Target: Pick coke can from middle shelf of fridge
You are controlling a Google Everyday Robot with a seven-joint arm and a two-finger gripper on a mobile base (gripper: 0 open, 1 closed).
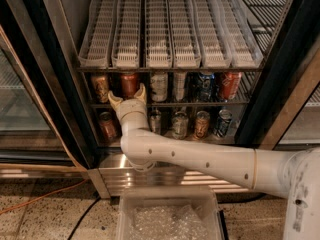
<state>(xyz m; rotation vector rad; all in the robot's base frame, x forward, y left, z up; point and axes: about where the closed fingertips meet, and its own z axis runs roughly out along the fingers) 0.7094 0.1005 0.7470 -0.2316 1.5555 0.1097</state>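
Note:
The fridge (282,59) stands open in front of me. On its middle shelf (210,103), a dark wire rack, a row of cans stands. The coke can (129,83), red with a silver rim, is second from the left, between an orange-tan can (100,87) and a pale can (159,86). My gripper (127,96) is open just in front of and below the coke can, its two cream fingertips (114,101) spread to either side of the can's base. I cannot tell if they touch it.
A rack of white plastic lanes (170,29) sits above. More cans (202,124) stand on the steel floor below. A red can with white markings (229,84) is at the shelf's right. A clear plastic bin (170,214) lies under my arm, with an orange cable (40,200) at left.

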